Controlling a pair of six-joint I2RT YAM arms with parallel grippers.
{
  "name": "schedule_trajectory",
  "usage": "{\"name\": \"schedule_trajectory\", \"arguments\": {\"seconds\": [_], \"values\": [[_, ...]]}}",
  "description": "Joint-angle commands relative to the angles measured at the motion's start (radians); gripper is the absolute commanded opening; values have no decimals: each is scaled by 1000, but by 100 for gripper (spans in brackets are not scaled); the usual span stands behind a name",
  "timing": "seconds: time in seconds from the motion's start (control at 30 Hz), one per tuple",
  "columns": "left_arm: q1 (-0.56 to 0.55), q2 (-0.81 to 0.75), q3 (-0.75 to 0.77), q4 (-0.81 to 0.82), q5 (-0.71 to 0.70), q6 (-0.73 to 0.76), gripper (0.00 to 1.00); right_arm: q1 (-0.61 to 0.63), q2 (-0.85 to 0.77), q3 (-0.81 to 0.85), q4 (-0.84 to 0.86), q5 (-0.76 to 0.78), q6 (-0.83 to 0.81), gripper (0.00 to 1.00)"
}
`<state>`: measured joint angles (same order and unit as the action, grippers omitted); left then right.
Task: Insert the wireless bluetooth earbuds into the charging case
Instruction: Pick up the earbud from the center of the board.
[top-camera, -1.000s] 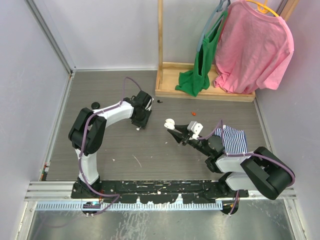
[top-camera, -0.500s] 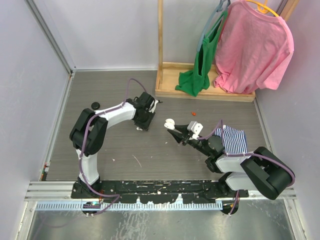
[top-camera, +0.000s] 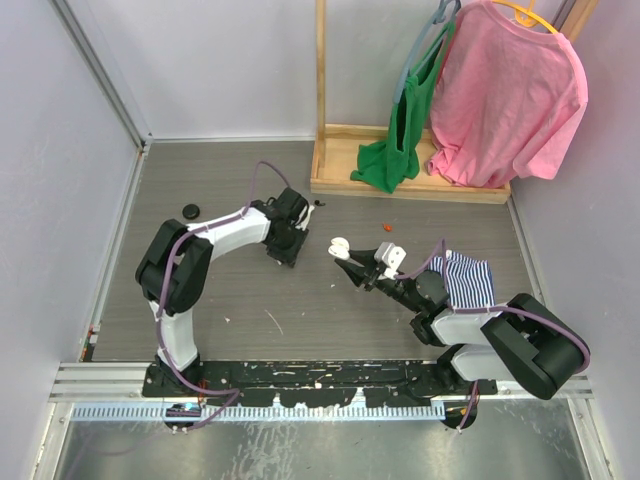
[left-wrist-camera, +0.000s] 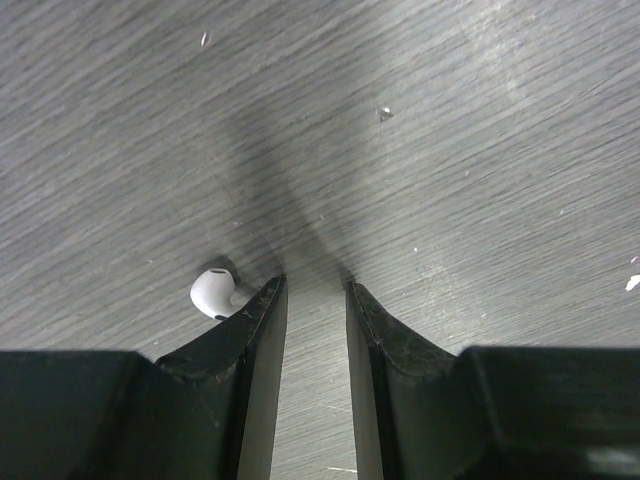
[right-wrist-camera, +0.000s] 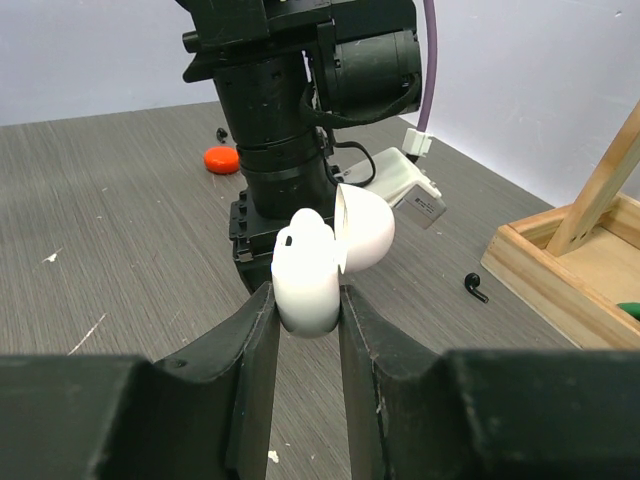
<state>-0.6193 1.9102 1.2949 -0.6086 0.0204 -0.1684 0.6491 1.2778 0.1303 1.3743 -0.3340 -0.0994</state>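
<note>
My right gripper (right-wrist-camera: 305, 290) is shut on a white charging case (right-wrist-camera: 308, 268) with its lid (right-wrist-camera: 366, 228) open, held above the floor; it also shows in the top view (top-camera: 340, 246). My left gripper (left-wrist-camera: 315, 285) points down at the grey surface, its jaws a narrow gap apart with nothing between them. A white earbud (left-wrist-camera: 213, 293) lies just outside the left finger, touching or nearly touching its tip. In the top view the left gripper (top-camera: 287, 245) is left of the case. A black earbud (right-wrist-camera: 476, 288) and a red earbud (top-camera: 386, 228) lie loose on the surface.
A wooden clothes stand (top-camera: 405, 178) with a green cloth (top-camera: 395, 160) and a pink shirt (top-camera: 510, 95) is at the back. A striped cloth (top-camera: 466, 278) lies by the right arm. A dark disc (top-camera: 190, 210) lies at the left; a red puck (right-wrist-camera: 221, 159) shows behind the left arm.
My left gripper has shifted slightly right and towards the near side. The right gripper and the case have not moved.
</note>
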Motion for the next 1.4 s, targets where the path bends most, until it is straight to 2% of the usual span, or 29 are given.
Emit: {"name": "schedule_trajectory", "arguments": {"seconds": [0.0, 0.2, 0.33, 0.6, 0.83, 1.07, 1.37], "values": [[-3, -56, -26, -37, -15, -24, 32, 4, -17, 20, 48, -1, -6, 7], [-11, -107, -21, -33, 2, -53, 33, 4, -22, 18, 48, 1, -5, 7], [-12, -175, -19, -51, -31, -128, 36, 4, -23, 17, 49, 1, -5, 7], [-13, -240, -8, -130, -241, -340, 36, 4, -22, 19, 48, 2, -5, 7], [-11, -176, 9, -119, -330, -470, 44, 3, -18, 20, 47, 1, -6, 7], [-7, -78, 41, -66, -352, -559, 45, 3, -14, 21, 46, -3, -5, 7], [5, -13, 63, -43, -370, -603, 38, 4, -10, 24, 45, -7, -3, 7]]}}
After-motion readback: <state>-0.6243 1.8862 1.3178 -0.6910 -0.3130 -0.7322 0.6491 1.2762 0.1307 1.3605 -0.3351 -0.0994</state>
